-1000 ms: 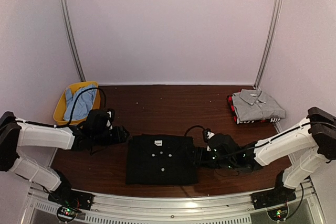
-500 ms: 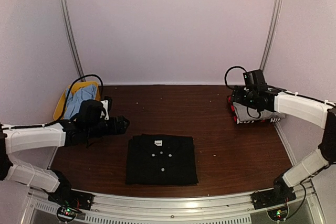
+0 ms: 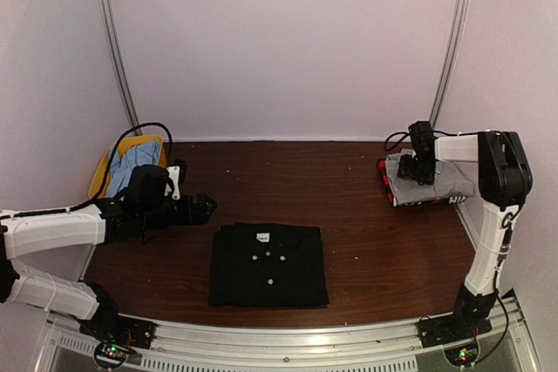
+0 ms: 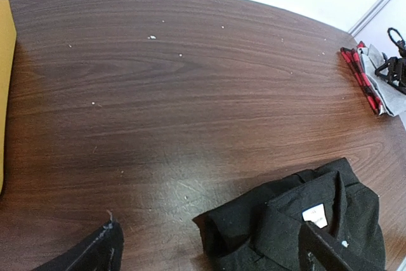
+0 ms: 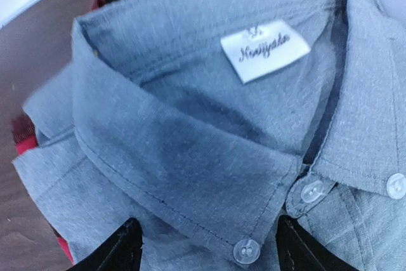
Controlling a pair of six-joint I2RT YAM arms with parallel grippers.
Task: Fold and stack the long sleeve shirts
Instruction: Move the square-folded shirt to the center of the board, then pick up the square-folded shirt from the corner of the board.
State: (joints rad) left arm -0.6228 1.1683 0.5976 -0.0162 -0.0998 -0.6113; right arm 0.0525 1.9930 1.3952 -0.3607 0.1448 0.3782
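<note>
Up close, the right wrist view shows a white neck label [image 5: 265,49] inside the collar of the grey shirt [image 5: 158,157]. Its dark script is too loopy to read surely. The right gripper [image 5: 206,245] has its fingers spread either side of the collar button [image 5: 246,251]. From above, that grey shirt [image 3: 436,179] lies folded on a red-and-black checked cloth [image 3: 390,187] at the table's [image 3: 349,189] far right. Half a second ago the right arm reached in low. Now it stands tall, with the right gripper [image 3: 417,167] bent down onto the stack.

The black shirt [image 3: 268,265] has not moved. It lies folded at the near middle, with its small white tag [image 3: 261,235] unreadable. The left gripper [image 3: 205,208] has barely shifted and hovers beside the yellow basket [image 3: 103,179]. Only its wrist view shows its fingers parted and empty.
</note>
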